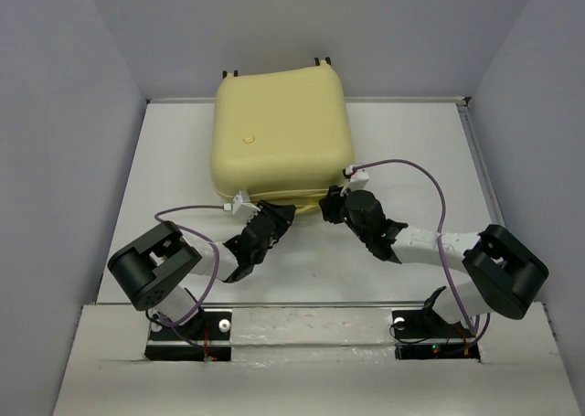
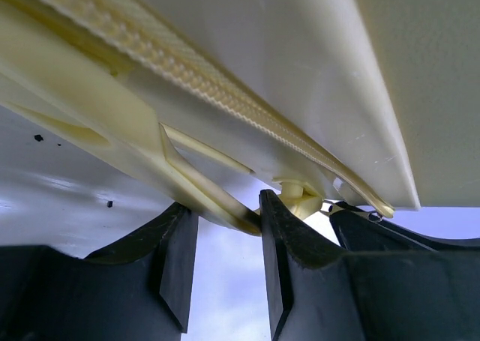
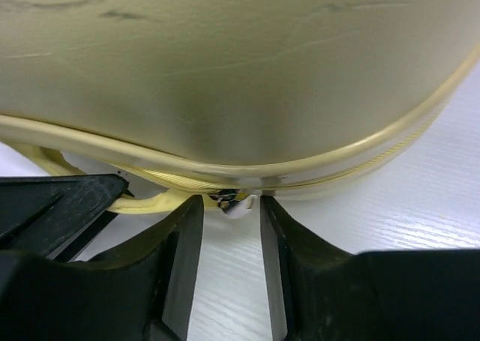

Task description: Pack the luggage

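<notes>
1. Locate the luggage in the upper centre of the top view: closed, lying flat on the white table, pale yellow shell facing up, small dark wheels at the far edge.
2. Find the left gripper just below the centre of the same view, against the near edge of the shell. Find the right gripper just to its right at the same edge, the two heads near each other but apart.
3. Note the purple cables trailing back from each head toward the lower corners of the frame.
4. In the left wrist view, follow the zip track diagonally from upper left to lower right across the pale shell.
5. Note the thin pale loop dropping from the shell into the gap between the left jaws, low in the centre of the frame, close against the jaw on the right of the frame.
6. Record the left jaws as parted, with the loop clamped between them.
7. In the right wrist view, note the shell filling the upper half of the frame, its seam curving across the middle.
8. Locate the small metal zip pull at centre frame, at the mouth of the gap between the right jaws.
9. Record the right jaws as parted, wider than the pull; no grip visible. Treat contact between pull and jaw tips as impossible to tell.
10. Note one black finger of the left gripper at the left edge of that view, beside the right jaws.
</notes>
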Controlling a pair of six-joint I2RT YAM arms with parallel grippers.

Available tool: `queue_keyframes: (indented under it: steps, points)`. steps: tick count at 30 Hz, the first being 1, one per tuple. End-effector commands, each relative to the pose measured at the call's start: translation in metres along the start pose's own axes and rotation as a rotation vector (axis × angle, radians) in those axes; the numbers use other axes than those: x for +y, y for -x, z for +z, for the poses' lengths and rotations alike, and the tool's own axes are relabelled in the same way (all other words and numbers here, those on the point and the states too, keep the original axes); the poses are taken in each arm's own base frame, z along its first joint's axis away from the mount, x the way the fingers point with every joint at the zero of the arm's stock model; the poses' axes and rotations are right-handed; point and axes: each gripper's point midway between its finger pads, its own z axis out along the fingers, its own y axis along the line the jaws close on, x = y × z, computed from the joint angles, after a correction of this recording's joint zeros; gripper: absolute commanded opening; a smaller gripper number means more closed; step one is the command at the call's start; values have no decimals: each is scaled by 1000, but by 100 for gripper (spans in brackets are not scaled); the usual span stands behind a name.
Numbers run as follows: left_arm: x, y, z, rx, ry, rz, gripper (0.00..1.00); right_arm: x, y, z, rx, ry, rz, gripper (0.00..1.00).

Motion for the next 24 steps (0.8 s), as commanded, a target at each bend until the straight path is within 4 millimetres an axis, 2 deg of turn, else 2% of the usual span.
queue_keyframes:
  steps: [1, 3, 4, 6, 7, 8, 10, 11, 12, 14, 15, 17, 18, 21, 24]
  points:
    - [-75, -52, -26, 245, -279, 45, 6, -15, 33, 5, -162, -89, 47, 34]
    - [-75, -53, -26, 246, -277, 50, 6, -17, 38, 6, -189, -100, 41, 27]
    - [-75, -53, -26, 248, -277, 50, 6, -18, 44, 6, -212, -109, 34, 8]
    - [-74, -54, -26, 249, -273, 57, 6, -14, 55, 2, -244, -89, 14, 7]
    - [-74, -54, -25, 247, -271, 62, 6, -12, 52, 2, -233, -76, -2, 7]
    - [-73, -55, -24, 248, -268, 67, 6, -8, 61, -3, -246, -52, -7, 7]
    - [-78, -57, -21, 252, -277, 76, 6, -4, 59, -10, -204, -29, -51, 7]
    - [-81, -61, -17, 256, -281, 87, 6, 15, 70, -17, -194, 60, -63, 7]
    - [-84, -63, -16, 265, -292, 94, 6, 33, 46, -23, -65, 166, -99, 7]
    - [-92, -67, -11, 267, -316, 104, 6, 65, 30, -37, 48, 308, -96, 7]
    - [-102, -66, -11, 259, -354, 100, 6, 96, 15, -53, 120, 400, -122, 7]
    - [-108, -66, -10, 252, -383, 108, 6, 134, -1, -72, 175, 491, -167, 7]
    - [-115, -67, -9, 250, -408, 112, 6, 164, -14, -86, 226, 555, -205, 7]
    - [-125, -69, -8, 254, -449, 114, 6, 191, -23, -96, 252, 611, -221, 7]
    - [-123, -69, -12, 256, -456, 94, 6, 185, -23, -91, 240, 568, -208, 7]
